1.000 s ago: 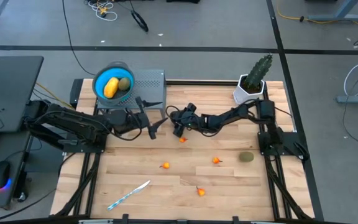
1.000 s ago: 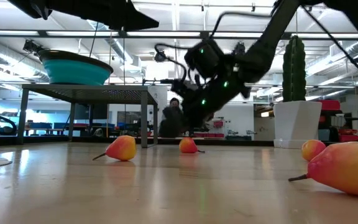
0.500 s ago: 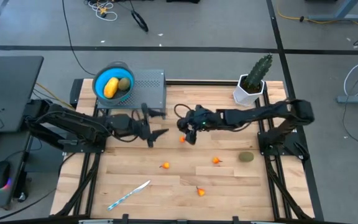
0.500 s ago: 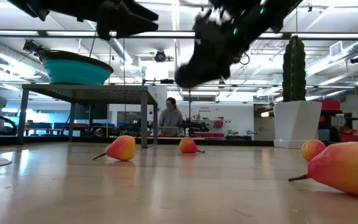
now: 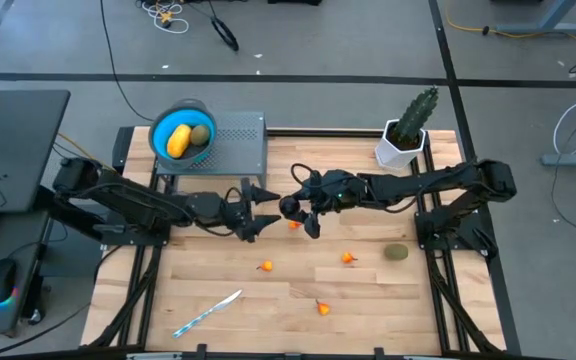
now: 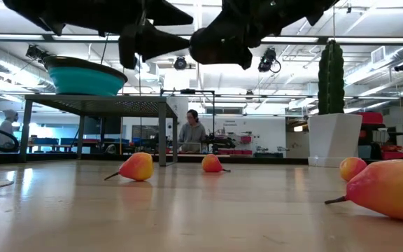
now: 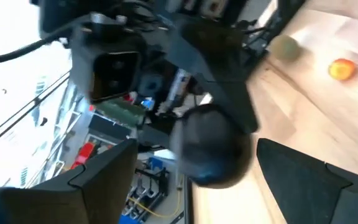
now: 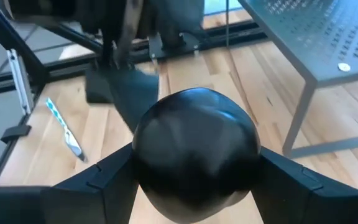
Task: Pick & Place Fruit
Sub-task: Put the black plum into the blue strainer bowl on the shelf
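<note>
My right gripper [image 5: 298, 210] holds a small black ball [image 8: 194, 146] above the table's middle. My left gripper [image 5: 264, 207] faces it from the left, open, its fingertips short of the ball [image 7: 213, 146] and touching nothing. A yellow-orange oblong fruit [image 5: 178, 140] and an olive oval [image 5: 200, 134] lie in a blue bowl [image 5: 158, 125] on a grey stand. Another olive oval [image 5: 396, 252] lies on the table at the right. Small orange-red pieces [image 5: 294, 225] [image 5: 265, 266] [image 5: 348, 257] lie scattered on the wood. My right gripper pinches the black ball by its two opposite sides [image 8: 143, 163] between its two fingers [image 8: 104, 183]. The fingers come from the table's right side, slanting a little downward. The ball is lifted clear of the table, well above it [image 6: 212, 43].
A white-and-blue knife-like stick [image 5: 208, 312] lies near the front left. A green cactus in a white pot [image 5: 406, 130] stands at the back right. A further orange-red piece [image 5: 322, 307] lies near the front. The grey stand [image 5: 238, 140] fills the back left.
My right gripper has risen from just above the table with the black ball, which now hangs high over it, and has tipped closer to level. My left gripper has moved toward the table's right and a little down, toward the ball, and has rolled about its own axis.
</note>
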